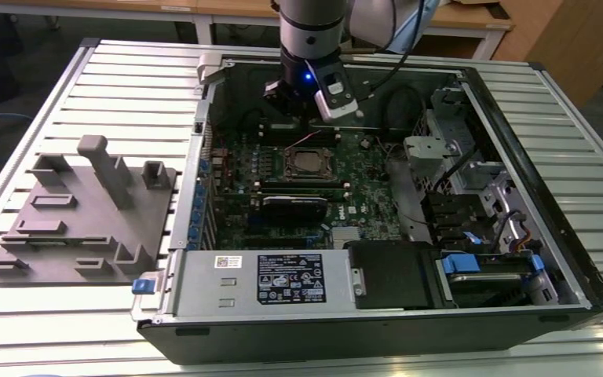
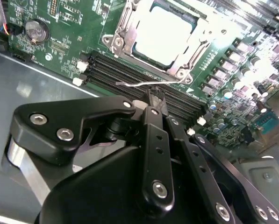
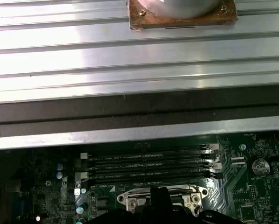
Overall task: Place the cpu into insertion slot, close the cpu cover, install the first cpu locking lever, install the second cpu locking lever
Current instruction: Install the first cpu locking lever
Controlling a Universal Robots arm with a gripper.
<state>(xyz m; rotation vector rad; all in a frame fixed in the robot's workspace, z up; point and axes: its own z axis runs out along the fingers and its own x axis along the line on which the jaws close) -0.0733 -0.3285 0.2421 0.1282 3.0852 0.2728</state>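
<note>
Here, in the exterior view, an open computer case [image 1: 579, 275] lies on a slatted metal counter [image 1: 123, 78], with a grey fixture block [image 1: 82, 216] on the exterior view's left. The arm reaches down into the far half of the case, and its gripper [image 1: 299, 106] hangs just above the green board [image 1: 280, 188], a little beyond the insertion slot [image 1: 309, 164]. The slot sits mid-board, between two banks of long black memory slots [image 1: 299, 182].

In the second wrist view, the cpu [image 2: 165, 29] already lies in the slot, its pale metal top showing through the window of the cpu cover [image 2: 195, 44], which appears to be folded down flat around it. A thin wire locking lever [image 2: 148, 84] runs along the near edge of the socket, and the gripper's [image 2: 154, 98] fingers, drawn together to a narrow tip, sit right at that wire; whether they actually pinch it I cannot tell.

In the first wrist view, the gripper [image 3: 160, 198] stands over the socket's edge, with the memory slots just beyond and the case wall and counter ribs farther off.

The work looks to be at the lever stage. Done well, it calls for meeting the wire squarely, pressing it down and sideways under its catch, and sparing the memory slots beside it.
</note>
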